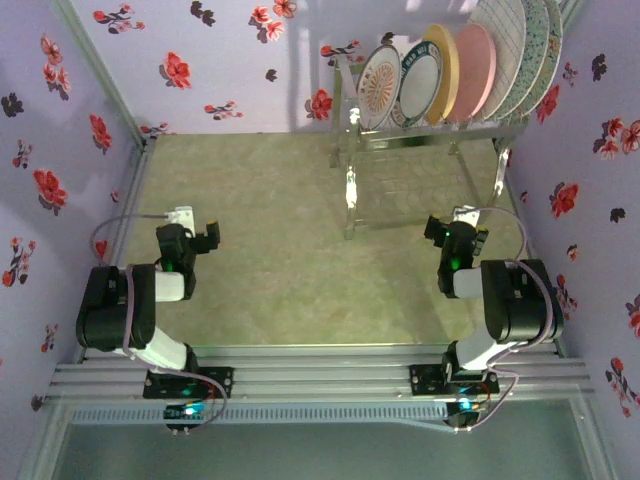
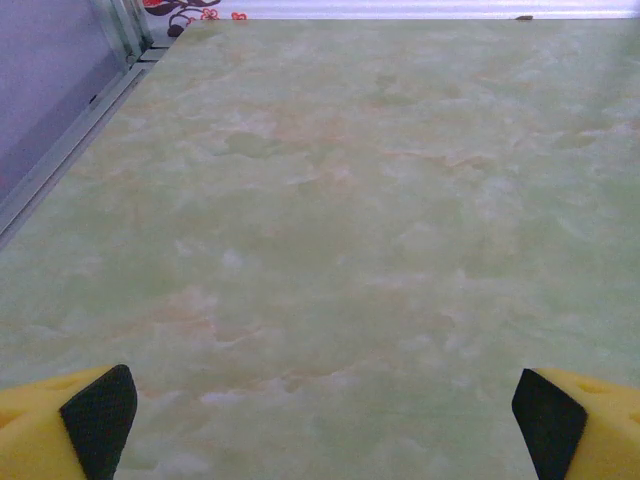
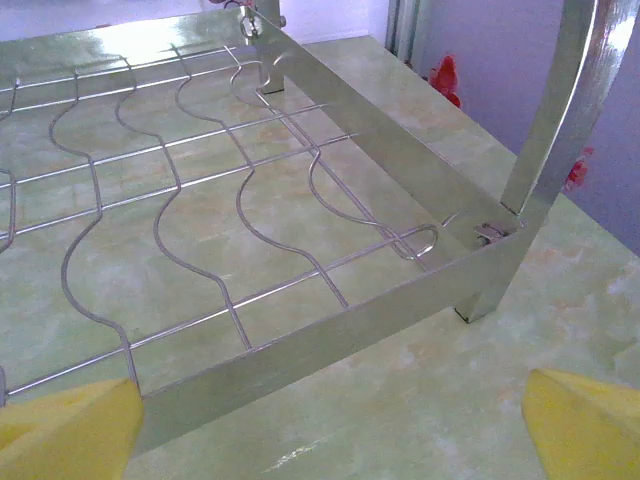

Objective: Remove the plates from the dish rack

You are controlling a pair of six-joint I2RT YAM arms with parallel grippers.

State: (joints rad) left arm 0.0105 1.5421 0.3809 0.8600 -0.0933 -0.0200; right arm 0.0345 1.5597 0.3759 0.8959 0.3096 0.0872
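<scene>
Several plates stand on edge in the top tier of the chrome dish rack [image 1: 430, 140] at the back right: an orange-sunburst white plate [image 1: 377, 87], a dark-green-rimmed plate [image 1: 413, 85], a yellow plate [image 1: 438, 72], a pink plate [image 1: 470, 72], a grey-grid white plate [image 1: 503, 55] and a teal-speckled plate [image 1: 543, 45]. My right gripper [image 1: 455, 228] stands open in front of the rack's lower wire shelf [image 3: 190, 210], nothing between its yellow fingers [image 3: 590, 425]. My left gripper [image 1: 198, 232] is open above bare table, far left of the rack, its fingers [image 2: 65, 435] wide apart.
The greenish marble table [image 1: 260, 240] is bounded by floral purple walls [image 1: 60, 150] left, back and right. An aluminium rail [image 1: 320, 375] runs along the near edge. The rack's front right leg [image 3: 545, 170] rises close to my right gripper.
</scene>
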